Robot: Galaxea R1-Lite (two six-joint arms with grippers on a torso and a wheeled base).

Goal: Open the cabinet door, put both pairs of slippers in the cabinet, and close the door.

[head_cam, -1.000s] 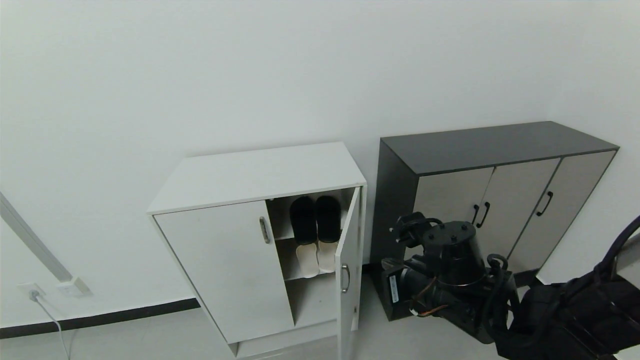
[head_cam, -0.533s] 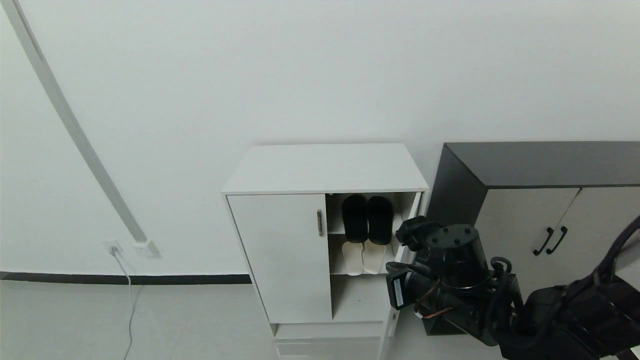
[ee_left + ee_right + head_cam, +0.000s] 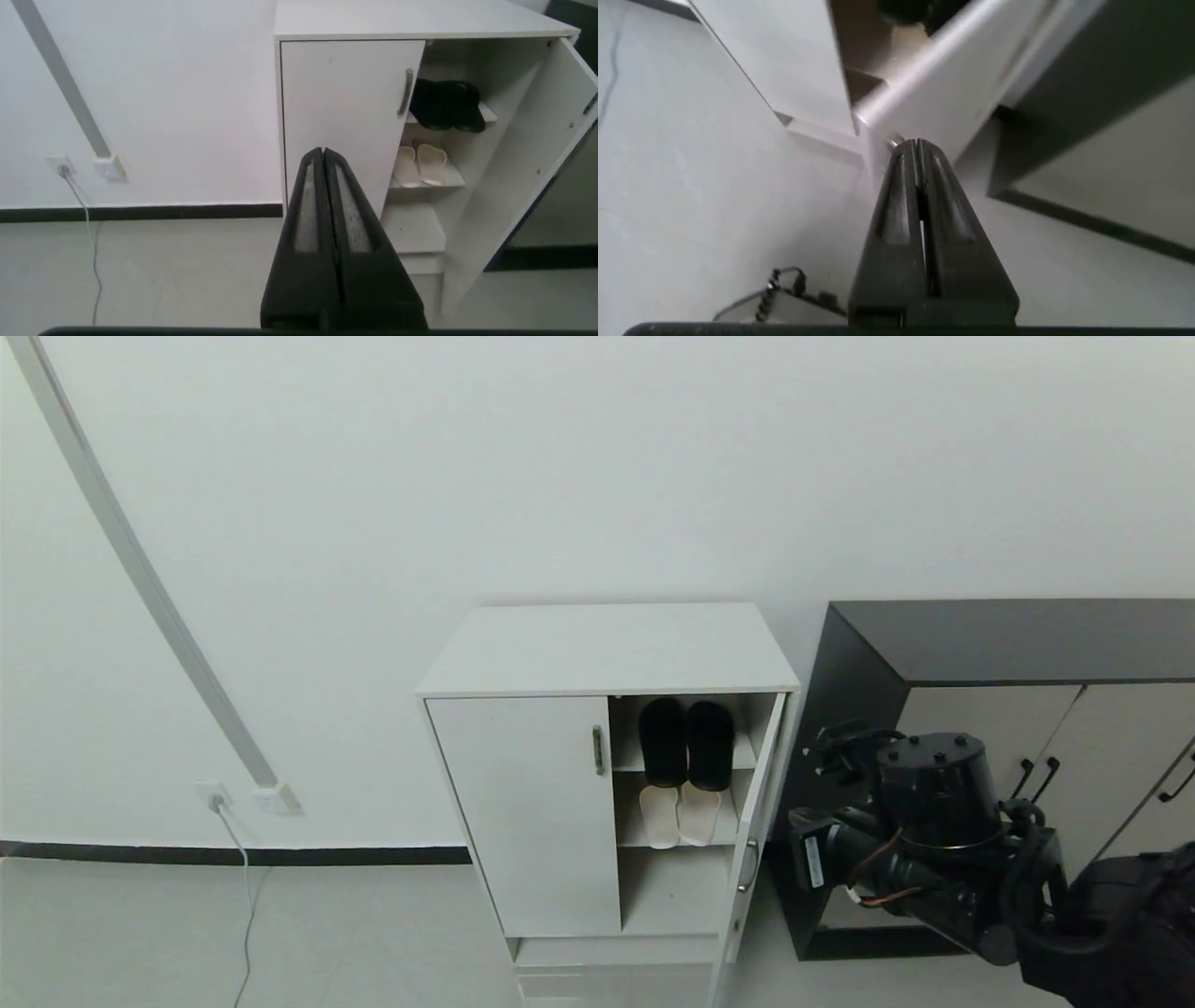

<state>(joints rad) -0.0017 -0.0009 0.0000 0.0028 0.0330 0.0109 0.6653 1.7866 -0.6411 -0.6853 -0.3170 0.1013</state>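
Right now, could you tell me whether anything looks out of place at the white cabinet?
Only the right door hangs open; the black slippers and white slippers sit neatly paired inside.

Two cabinets [image 3: 523, 803] [image 3: 1008, 639], two slipper pairs [image 3: 686, 742] [image 3: 677, 814]

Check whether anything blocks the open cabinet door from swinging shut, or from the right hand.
Nothing visible does. The right hand points at the open door from its outer side, with no object between. The black slippers and white slippers lie on shelves inside, behind the door's swing.
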